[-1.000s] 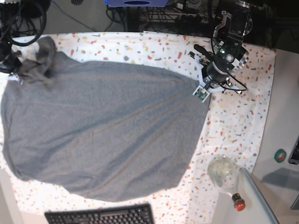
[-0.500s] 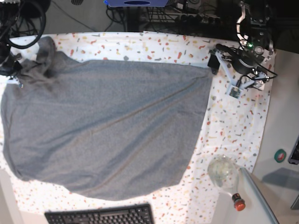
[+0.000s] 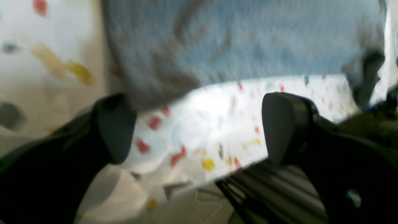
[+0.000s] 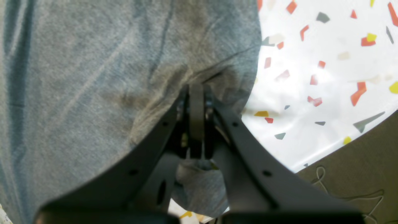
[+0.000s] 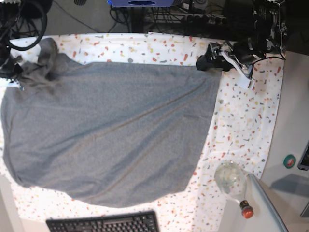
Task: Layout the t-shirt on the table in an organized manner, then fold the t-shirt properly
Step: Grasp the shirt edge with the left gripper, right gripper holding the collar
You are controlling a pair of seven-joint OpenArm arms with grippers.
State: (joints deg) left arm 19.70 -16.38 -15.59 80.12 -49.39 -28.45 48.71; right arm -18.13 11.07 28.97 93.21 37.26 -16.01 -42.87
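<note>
T-shirt: the heather-grey t-shirt (image 5: pixel 106 135) lies spread over most of the counter (image 5: pixel 246 130), a white cloth flecked red, orange and yellow. Its right part is fairly flat; the far-left corner is bunched into a lump.
Left pincer: the left pincer (image 5: pixel 203 63) sits at the far right of the base view, just beside the shirt's far-right corner. In its wrist view the two dark fingers (image 3: pixel 281 124) stand wide apart with only speckled cloth between them; it holds nothing.
Right pincer: the right pincer (image 4: pixel 196 93) is pressed together on a gather of grey fabric at the shirt's edge, with creases running out from the pinch. In the base view this is the bunched far-left corner.
Nearby: a keyboard (image 5: pixel 104 223) at the near edge and a clear bottle with a red cap (image 5: pixel 234 186) at the near right, both off the shirt.
Stage, as I judge it: laying out, not yet folding.
Risk: with one corner pinched and the opposite one free, a pull by the right arm could drag the whole shirt leftward and undo the flat side.
Risk: the near hem lies close to the keyboard and could catch on it.
Risk: the bunch may stay creased if let go without being stretched out.
</note>
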